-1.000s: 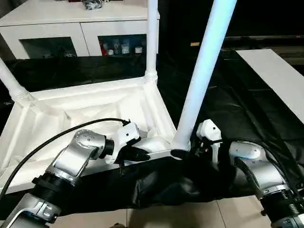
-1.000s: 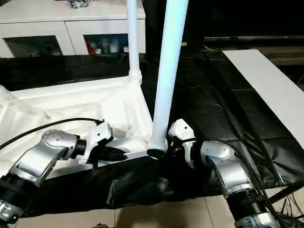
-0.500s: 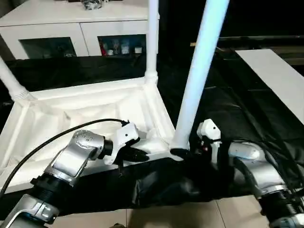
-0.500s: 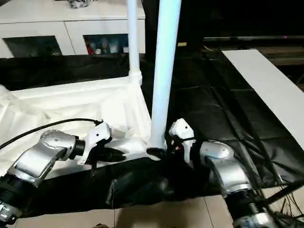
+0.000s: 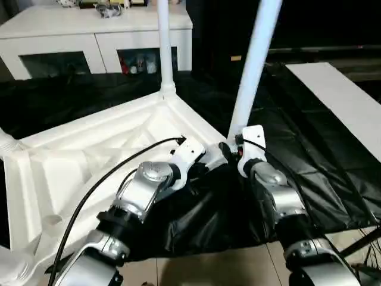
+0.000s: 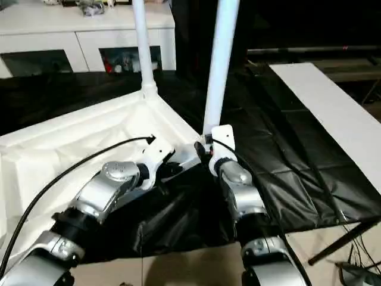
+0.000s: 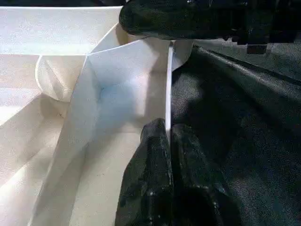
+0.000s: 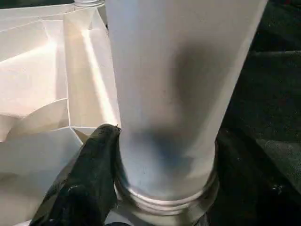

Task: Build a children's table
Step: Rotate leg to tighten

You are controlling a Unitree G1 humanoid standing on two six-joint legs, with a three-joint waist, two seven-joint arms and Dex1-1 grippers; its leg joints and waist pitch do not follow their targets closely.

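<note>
The white tabletop [image 5: 77, 173] lies upside down on a black sheet, ribbed underside up. One leg [image 5: 164, 47] stands in the far corner socket, and another leg's base [image 5: 7, 143] shows at the left corner. A third leg [image 5: 253, 65] rises from the near right corner. My right gripper [image 8: 164, 155] is shut on this leg just above its base collar, one finger [image 8: 89, 183] pressed against its side. My left gripper [image 7: 168, 134] is shut on the tabletop's thin rim [image 7: 168, 94] close to that corner, next to the right gripper's black finger [image 7: 178, 19].
A white cabinet with glass doors [image 5: 89, 42] stands behind the table. A flat white board [image 5: 339, 101] lies at the right on the black sheet [image 5: 309, 155]. Tiled floor and a dark stand leg [image 6: 339, 244] show at the near right.
The camera has moved, so the whole scene sits differently. The held leg leans less to the right than a second ago. Both grippers keep their holds at the near right corner.
</note>
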